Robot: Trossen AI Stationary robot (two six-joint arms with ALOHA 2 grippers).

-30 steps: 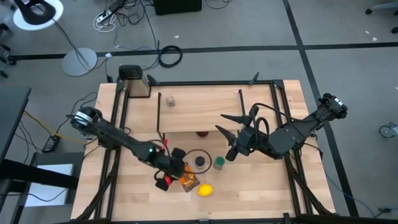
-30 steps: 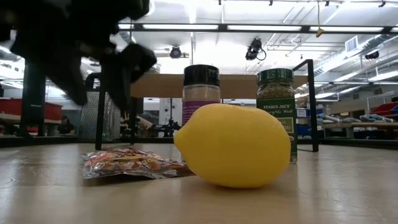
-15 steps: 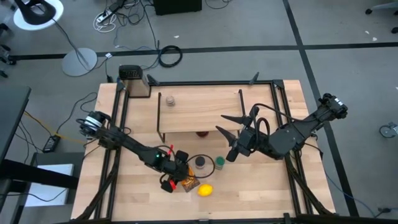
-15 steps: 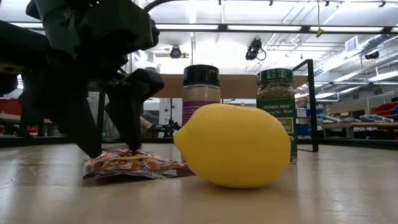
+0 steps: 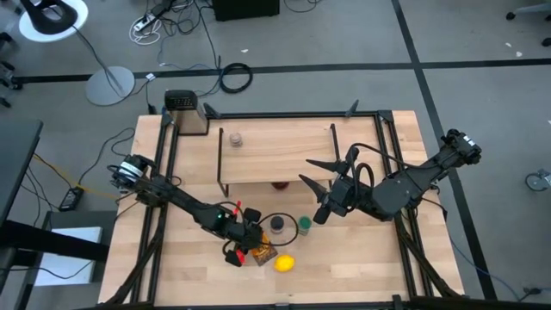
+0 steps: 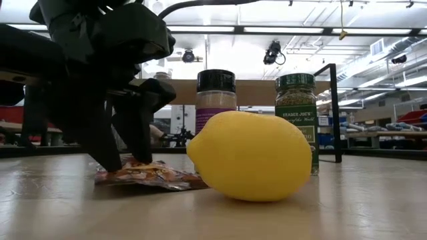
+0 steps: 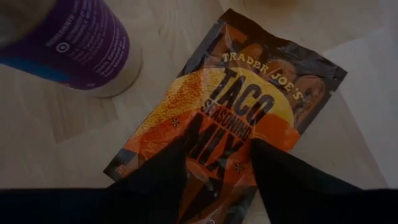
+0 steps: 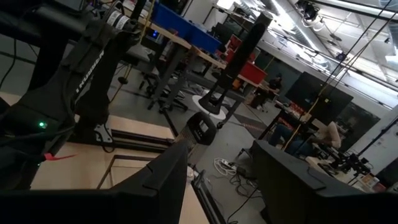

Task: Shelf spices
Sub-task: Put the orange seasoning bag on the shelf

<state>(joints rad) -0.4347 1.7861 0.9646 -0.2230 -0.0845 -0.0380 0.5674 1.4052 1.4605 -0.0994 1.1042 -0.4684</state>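
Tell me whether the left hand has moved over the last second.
Yes. The left hand has come toward the lemon and down; its fingers now straddle the packet on the table.

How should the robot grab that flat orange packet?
From straight above, at one short end. The orange packet lies flat on the table, so only a raised edge gives grip. The left gripper is there, jaws open astride that end.
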